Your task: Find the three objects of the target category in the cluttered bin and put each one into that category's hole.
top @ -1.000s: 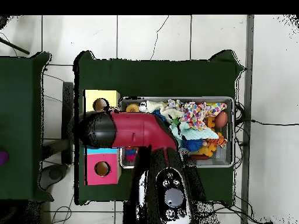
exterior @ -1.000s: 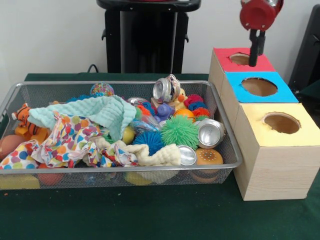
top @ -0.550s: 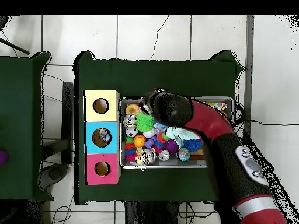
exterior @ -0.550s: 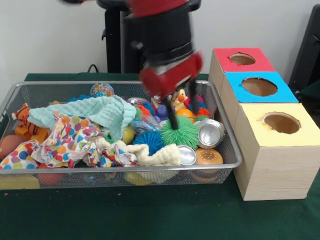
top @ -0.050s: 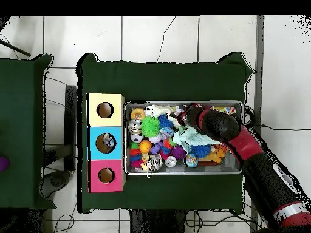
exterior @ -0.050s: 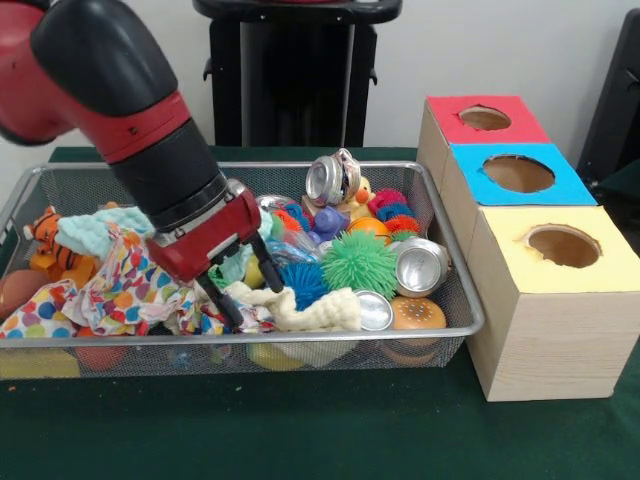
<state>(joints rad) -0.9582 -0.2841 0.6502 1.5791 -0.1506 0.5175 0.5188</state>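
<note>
Front view: end effector point(exterior @ -0.050s: 244, 292) spread over cream cloth point(exterior @ -0.050s: 300, 308).

- The arm point(exterior @ -0.050s: 120, 110) runs off the front view's top and left edges, and hides much of the mint cloth point(exterior @ -0.050s: 85, 232).
- The spotted cloth point(exterior @ -0.050s: 120, 290) covers the toys beneath it.
- The blue box's hole point(top @ -0.050s: 105, 142) holds something too small to identify.
- The tiger toy point(exterior @ -0.050s: 48, 240) shows only partly behind the cloths.
</note>
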